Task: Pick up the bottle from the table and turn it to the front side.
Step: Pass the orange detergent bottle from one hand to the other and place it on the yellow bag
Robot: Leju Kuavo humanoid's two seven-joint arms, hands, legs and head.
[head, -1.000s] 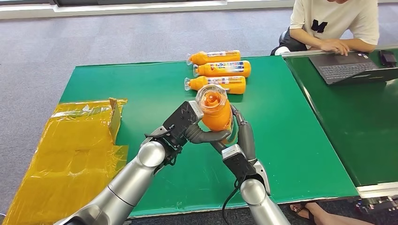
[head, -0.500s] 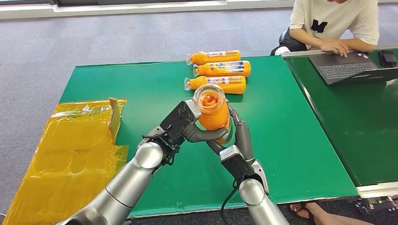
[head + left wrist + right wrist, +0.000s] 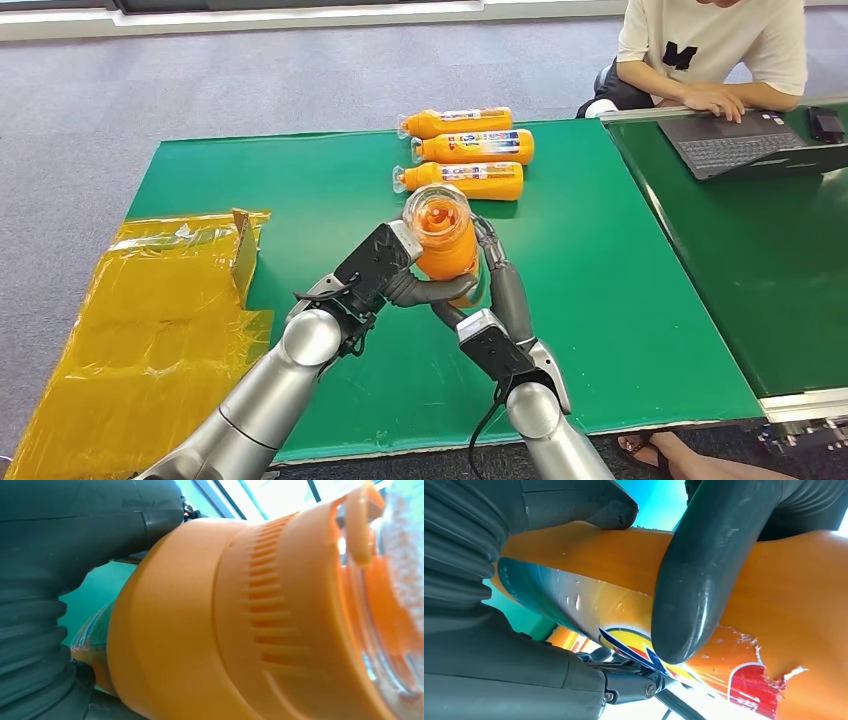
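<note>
The head view looks forward and down from high on the robot's body, taking in the green table [image 3: 300, 190], both silver arms rising from the lower edge, and the grey floor beyond. The left wrist view sits very close behind the left robot hand [image 3: 60, 555], so near that the orange bottle [image 3: 240, 630] it faces spreads across most of the picture. The right wrist view is equally close behind the right robot hand [image 3: 524, 670], facing the bottle's labelled side. All three views share that bottle [image 3: 445, 240], held up above the table.
</note>
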